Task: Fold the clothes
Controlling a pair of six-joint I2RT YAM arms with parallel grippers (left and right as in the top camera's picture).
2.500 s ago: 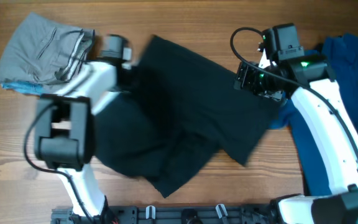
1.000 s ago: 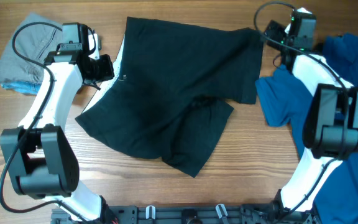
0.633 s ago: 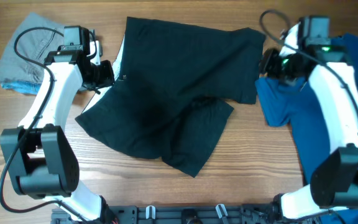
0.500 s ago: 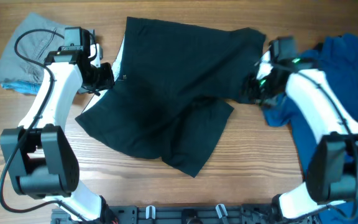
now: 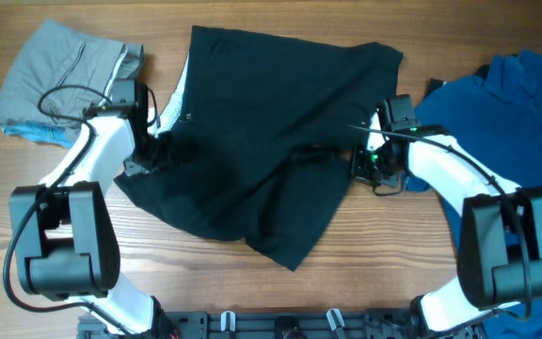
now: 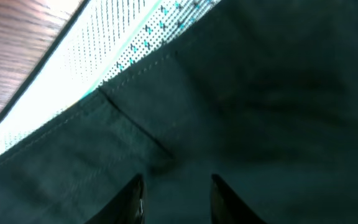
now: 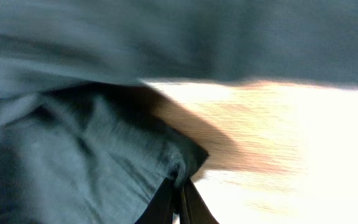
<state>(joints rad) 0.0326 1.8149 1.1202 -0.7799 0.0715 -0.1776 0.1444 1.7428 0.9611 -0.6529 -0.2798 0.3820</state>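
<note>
The black shorts (image 5: pixel 271 122) lie spread across the middle of the table, their white speckled waistband (image 5: pixel 172 99) showing at the left edge. My left gripper (image 5: pixel 151 151) sits low on that left edge. In the left wrist view its fingers (image 6: pixel 132 199) stand apart over flat black fabric (image 6: pixel 260 93), just below the waistband (image 6: pixel 73 81). My right gripper (image 5: pixel 361 168) is at the right corner of the lower leg. In the right wrist view it (image 7: pixel 180 194) is shut, pinching a corner of the dark cloth (image 7: pixel 73 162) above bare wood (image 7: pixel 291 124).
A grey folded garment (image 5: pixel 64 71) lies at the back left, close behind the left arm. A blue shirt (image 5: pixel 516 122) is heaped at the right, beside the right arm. The arm bases stand along the table's front edge.
My right gripper has come down from the shorts' back right corner to the lower leg's corner and shut on it. My left gripper has slid toward the front along the shorts' left edge.
</note>
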